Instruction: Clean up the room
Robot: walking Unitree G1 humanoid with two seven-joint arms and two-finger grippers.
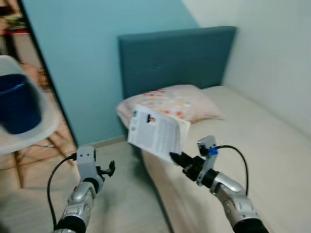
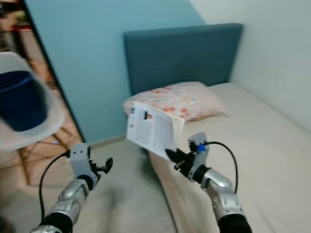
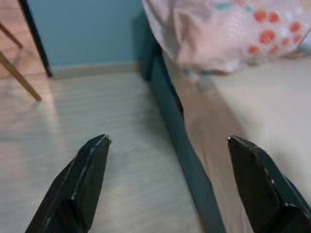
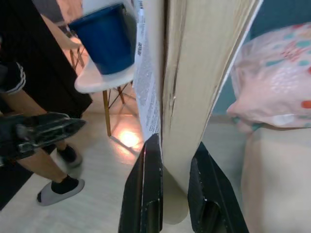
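Nearest the head camera, the right end effector (image 1: pixel 176 158) is clamped on the lower edge of a booklet (image 1: pixel 156 133), its two black fingers (image 4: pixel 146 194) pinching the thick paper stack from both sides. The booklet is held up in the air, tilted, just off the near corner of the bed (image 1: pixel 252 145), with the flowered pillow (image 1: pixel 170 104) behind it at 12 o'clock and the blue headboard (image 1: pixel 175 58) beyond that. At 9 o'clock from the booklet the left end effector (image 1: pixel 108 170) hangs over the floor (image 3: pixel 97 145) beside the bed frame, fingers spread apart and empty. Further out at 10 o'clock stands a white chair (image 1: pixel 29 136) carrying a blue bucket (image 1: pixel 17 104); a person's legs and slippered feet (image 4: pixel 58 187) are near it. The step in hand looks like carrying the picked-up booklet away; next comes finding a proper place for it and turning there without loosening the grip
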